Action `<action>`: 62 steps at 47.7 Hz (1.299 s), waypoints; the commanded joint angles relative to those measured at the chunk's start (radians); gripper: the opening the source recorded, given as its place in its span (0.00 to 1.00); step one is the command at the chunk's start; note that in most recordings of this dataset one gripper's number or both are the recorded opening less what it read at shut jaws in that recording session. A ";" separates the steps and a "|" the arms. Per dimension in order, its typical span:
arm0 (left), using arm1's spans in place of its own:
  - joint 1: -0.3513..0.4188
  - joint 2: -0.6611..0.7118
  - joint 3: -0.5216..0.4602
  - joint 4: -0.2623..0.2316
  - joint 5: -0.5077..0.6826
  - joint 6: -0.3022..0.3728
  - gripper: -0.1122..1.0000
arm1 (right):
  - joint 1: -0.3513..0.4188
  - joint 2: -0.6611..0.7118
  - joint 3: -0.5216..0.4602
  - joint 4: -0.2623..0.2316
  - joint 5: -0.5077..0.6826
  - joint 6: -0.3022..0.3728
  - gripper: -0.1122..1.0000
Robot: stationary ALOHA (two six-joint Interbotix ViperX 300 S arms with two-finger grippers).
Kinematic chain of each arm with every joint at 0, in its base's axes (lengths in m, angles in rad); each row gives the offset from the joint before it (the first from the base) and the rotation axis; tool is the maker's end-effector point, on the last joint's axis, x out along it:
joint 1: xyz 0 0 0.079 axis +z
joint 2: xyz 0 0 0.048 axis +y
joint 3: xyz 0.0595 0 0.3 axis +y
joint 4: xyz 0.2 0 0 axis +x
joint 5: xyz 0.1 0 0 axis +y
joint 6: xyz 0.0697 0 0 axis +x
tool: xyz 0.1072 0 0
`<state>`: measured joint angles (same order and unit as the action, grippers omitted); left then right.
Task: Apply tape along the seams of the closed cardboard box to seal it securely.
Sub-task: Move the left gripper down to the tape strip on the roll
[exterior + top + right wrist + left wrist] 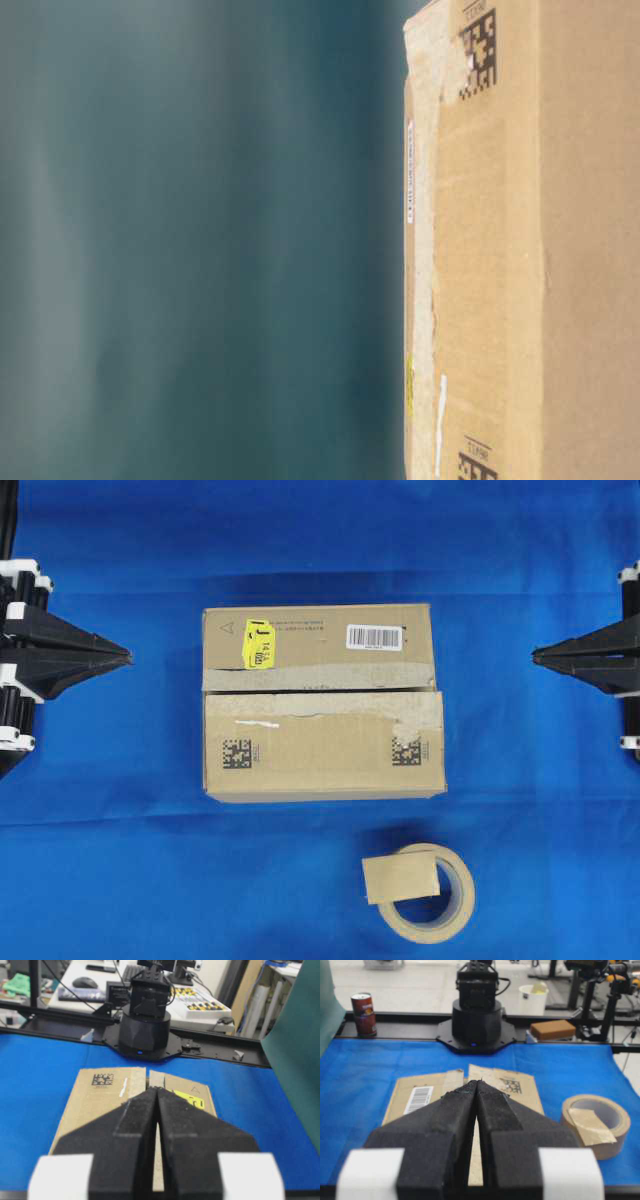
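Observation:
The brown cardboard box [322,702] lies flaps shut in the middle of the blue cloth, with its yellow sticker [258,643] and barcode label [374,637] on the far flap. The dark seam [320,689] runs left to right between the flaps, edged by pale old tape. A tan square piece of tape [400,877] rests on the tape roll [425,932] in front of the box. My left gripper [128,657] is shut and empty, left of the box and apart from it. My right gripper [536,656] is shut and empty to the box's right. Both wrist views look along the seam over the box [415,1095] [100,1095].
The blue cloth [120,860] covers the table. In the left wrist view the roll [590,1147] lies right of the box, and a can [364,1012], a brown block [552,1029] and a white bucket [533,999] stand beyond the table's far edge. The table-level view shows only the box [520,250].

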<state>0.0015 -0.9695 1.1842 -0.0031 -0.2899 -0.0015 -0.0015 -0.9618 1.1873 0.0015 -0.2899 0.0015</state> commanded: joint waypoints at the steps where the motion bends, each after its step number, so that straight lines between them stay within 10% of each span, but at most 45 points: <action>1: -0.005 0.011 -0.021 -0.008 -0.006 0.029 0.10 | -0.002 0.008 -0.038 0.000 -0.008 0.003 0.10; 32: -0.319 0.298 -0.058 -0.012 -0.245 0.454 0.12 | -0.002 0.021 -0.048 0.002 0.020 0.005 0.10; 46: -0.362 0.632 -0.224 -0.015 -0.264 0.664 0.77 | -0.002 0.048 -0.043 0.003 0.020 0.005 0.10; 62: -0.362 0.974 -0.463 -0.026 -0.140 0.989 0.73 | -0.003 0.058 -0.048 0.005 0.017 0.005 0.10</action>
<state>-0.3574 -0.0399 0.7823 -0.0261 -0.4372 0.9480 -0.0015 -0.9066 1.1674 0.0031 -0.2654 0.0046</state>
